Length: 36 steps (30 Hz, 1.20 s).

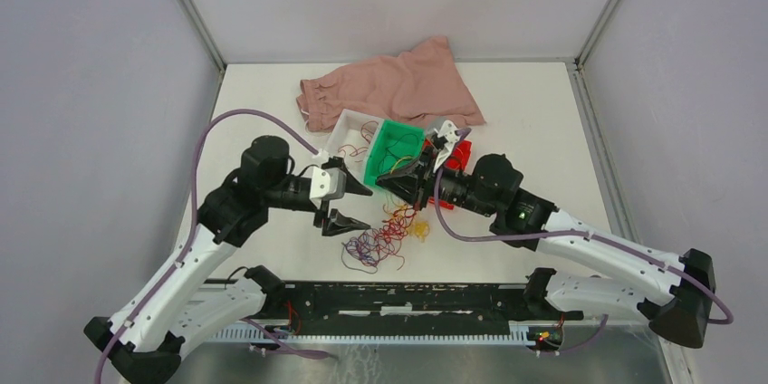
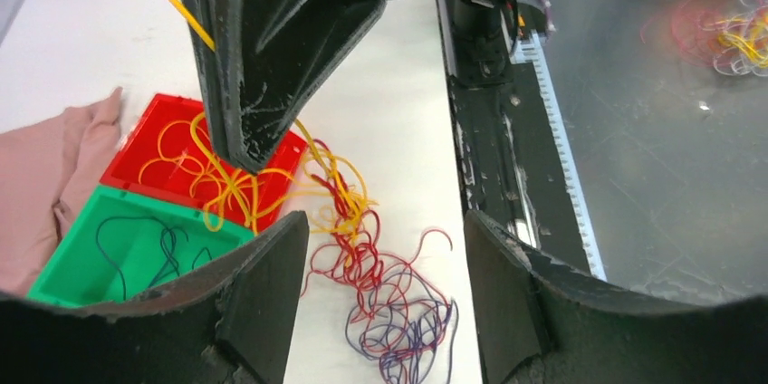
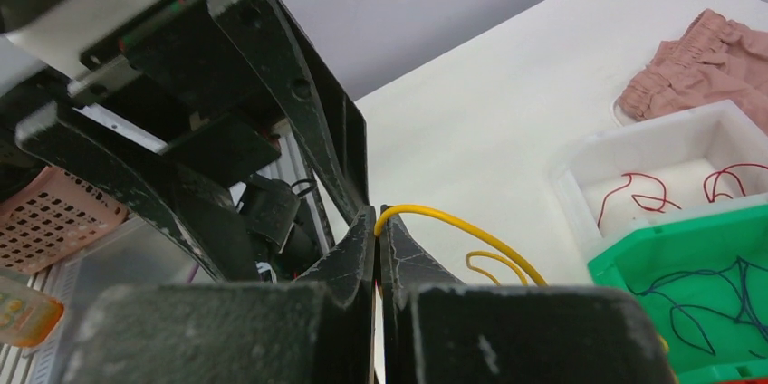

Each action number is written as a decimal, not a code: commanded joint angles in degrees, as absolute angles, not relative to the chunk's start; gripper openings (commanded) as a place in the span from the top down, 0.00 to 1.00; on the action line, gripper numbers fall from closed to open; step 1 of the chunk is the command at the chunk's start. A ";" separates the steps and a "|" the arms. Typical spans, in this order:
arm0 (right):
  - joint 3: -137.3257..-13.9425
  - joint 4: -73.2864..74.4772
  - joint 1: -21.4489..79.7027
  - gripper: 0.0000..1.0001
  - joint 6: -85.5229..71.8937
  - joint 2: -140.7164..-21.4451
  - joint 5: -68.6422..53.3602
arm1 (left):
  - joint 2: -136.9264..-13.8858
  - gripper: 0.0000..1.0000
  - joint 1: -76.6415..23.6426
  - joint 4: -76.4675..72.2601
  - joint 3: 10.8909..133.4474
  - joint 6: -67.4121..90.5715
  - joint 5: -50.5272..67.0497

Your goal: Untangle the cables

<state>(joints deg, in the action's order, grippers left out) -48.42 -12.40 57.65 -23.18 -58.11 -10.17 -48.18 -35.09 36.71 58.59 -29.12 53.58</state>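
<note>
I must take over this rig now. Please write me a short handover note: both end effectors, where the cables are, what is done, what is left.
Left end effector: open, empty, pointed toward the right one, above the table.
Right end effector: shut on a yellow cable.
Done: some strands sorted by colour, with yellow in the red bin, dark blue in the green bin and red in the white bin.
Left: the clump is a tangle of red, yellow and blue-purple; separate and sort it.
</note>
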 commanded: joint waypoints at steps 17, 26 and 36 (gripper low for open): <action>-55.82 -27.30 57.84 0.99 -33.58 -67.84 -16.60 | -45.91 0.52 -34.88 0.16 45.75 1.69 45.53; -57.01 -30.11 59.11 0.92 -36.04 -70.72 -18.45 | -45.64 0.88 -34.91 -2.56 45.78 4.65 41.21; -52.52 -18.10 58.87 0.27 -29.01 -60.39 -17.67 | -43.72 0.97 -34.70 -0.60 49.23 1.53 37.85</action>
<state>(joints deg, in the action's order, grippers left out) -53.91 -24.18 58.54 -33.54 -65.54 -16.75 -44.58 -34.76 2.68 45.12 2.74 40.25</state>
